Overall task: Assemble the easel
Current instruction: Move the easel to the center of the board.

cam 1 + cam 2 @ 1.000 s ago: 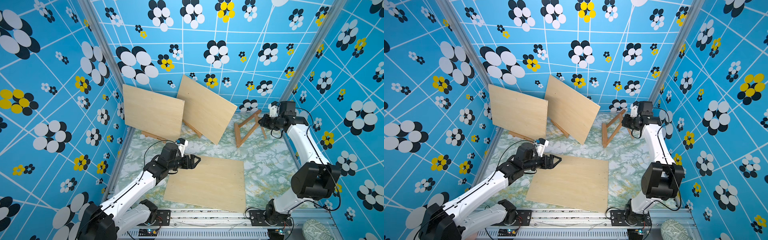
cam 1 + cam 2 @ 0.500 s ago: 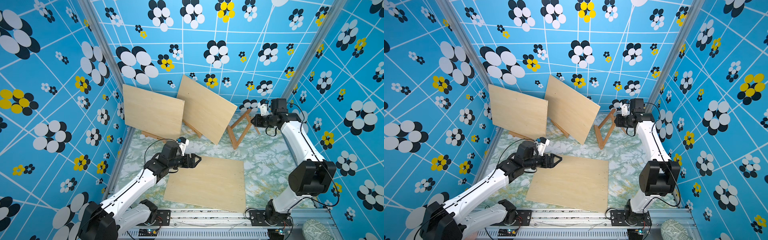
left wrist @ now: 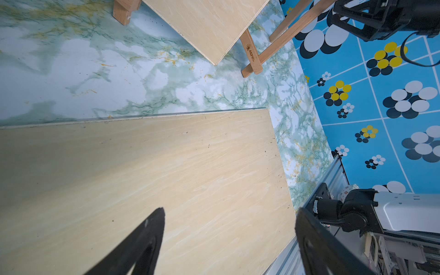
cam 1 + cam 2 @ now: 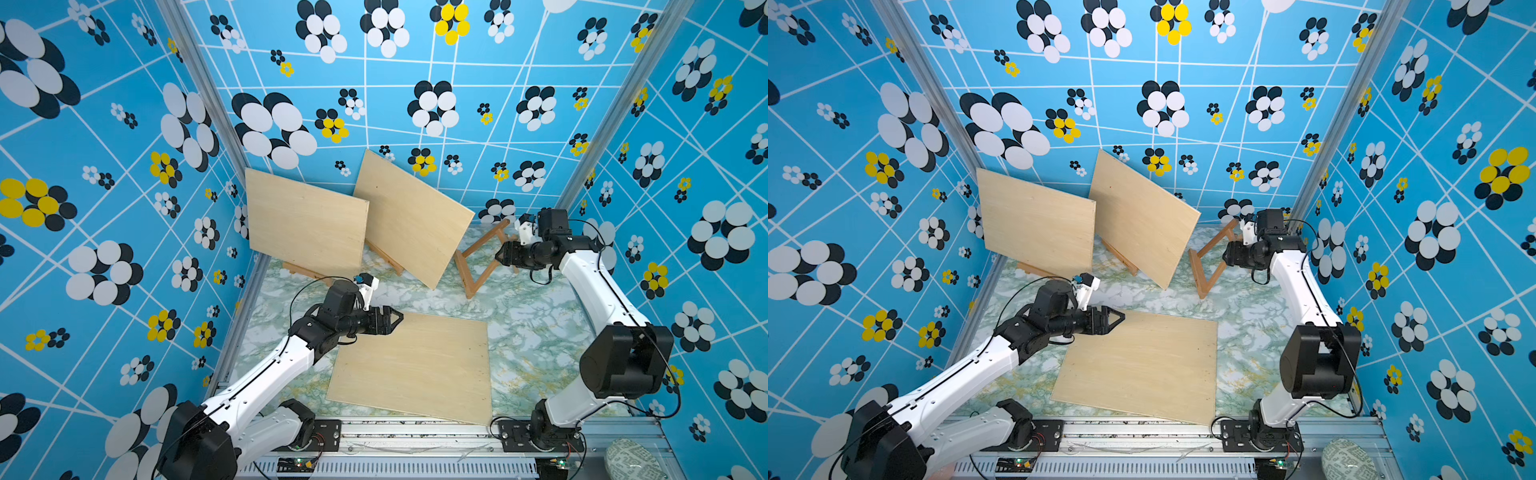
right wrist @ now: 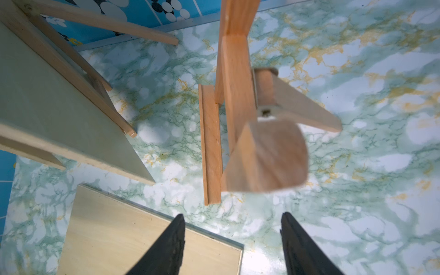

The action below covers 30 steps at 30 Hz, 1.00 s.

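Blue flowered wall fills much of both top views. One pale rectangular plywood board [image 4: 415, 365] lies flat on the green-and-white marbled tabletop [image 4: 540, 324] near the front rail. A second plywood panel [image 4: 307, 224] and a third plywood panel [image 4: 411, 216] lean on wooden stands at the blue flowered back wall. My left gripper [image 4: 397, 320] hovers over the flat board's far corner on my left side, jaws spread with nothing between them. The small light-brown wooden easel [image 4: 464, 276] stands on the tabletop towards the back on my right, just beside the third panel's lower corner. My right gripper [image 4: 500, 255] sits against its raised end. From up here I cannot tell whether it touches the wood.

My left wrist view shows my left gripper [image 3: 229, 210] with its black fingers [image 3: 152, 233] wide apart above the flat board [image 3: 142, 178], holding nothing. Past the board's edge lies bare marble, then the third panel's corner [image 3: 209, 28] and one foot of the easel [image 3: 252, 57] resting on the tabletop.

My right wrist view shows my right gripper [image 5: 232, 215] with its fingers [image 5: 173, 238] parted and the gap empty. The easel's blurred, rounded top [image 5: 266, 154] sits ahead of the tips, not between them, and its legs splay down to the marble. A corner of the flat board [image 5: 142, 238] shows beneath.
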Available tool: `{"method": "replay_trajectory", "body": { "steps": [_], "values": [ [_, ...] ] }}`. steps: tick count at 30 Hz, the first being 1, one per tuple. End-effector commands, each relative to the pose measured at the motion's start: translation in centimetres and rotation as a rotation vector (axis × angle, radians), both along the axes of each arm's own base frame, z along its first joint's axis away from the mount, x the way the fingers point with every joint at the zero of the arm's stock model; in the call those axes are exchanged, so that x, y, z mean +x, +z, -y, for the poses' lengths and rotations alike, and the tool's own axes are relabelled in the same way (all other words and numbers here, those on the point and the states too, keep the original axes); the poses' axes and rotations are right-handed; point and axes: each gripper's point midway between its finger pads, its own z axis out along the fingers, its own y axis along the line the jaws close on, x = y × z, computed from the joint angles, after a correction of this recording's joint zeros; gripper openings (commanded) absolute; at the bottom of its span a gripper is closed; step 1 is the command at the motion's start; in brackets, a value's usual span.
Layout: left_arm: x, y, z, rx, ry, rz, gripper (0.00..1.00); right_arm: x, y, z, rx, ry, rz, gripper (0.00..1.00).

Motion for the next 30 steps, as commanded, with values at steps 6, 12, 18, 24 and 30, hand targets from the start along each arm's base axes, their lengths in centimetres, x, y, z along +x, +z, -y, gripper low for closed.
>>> {"method": "replay_trajectory", "body": {
  "steps": [6,12,18,24,30],
  "values": [
    [0.0,1.1,-0.1,-0.007,0.001,0.029,0.87,-5.6,-0.2,3.1,0.281,-0.36,0.058,0.62],
    [0.1,0.7,-0.1,0.006,0.009,0.021,0.87,-7.1,-6.2,7.6,0.566,-0.607,-0.074,0.32],
    [0.1,1.0,-0.2,0.016,0.01,0.031,0.87,-1.9,-10.7,8.5,0.705,-0.635,-0.183,0.0],
    [0.0,0.8,-1.3,0.061,0.028,0.038,0.87,2.5,-12.8,9.6,0.698,-0.649,-0.23,0.0],
    [0.7,0.0,-1.4,0.063,0.045,0.016,0.87,6.1,-14.7,9.7,0.67,-0.639,-0.274,0.0]
  ]
}}
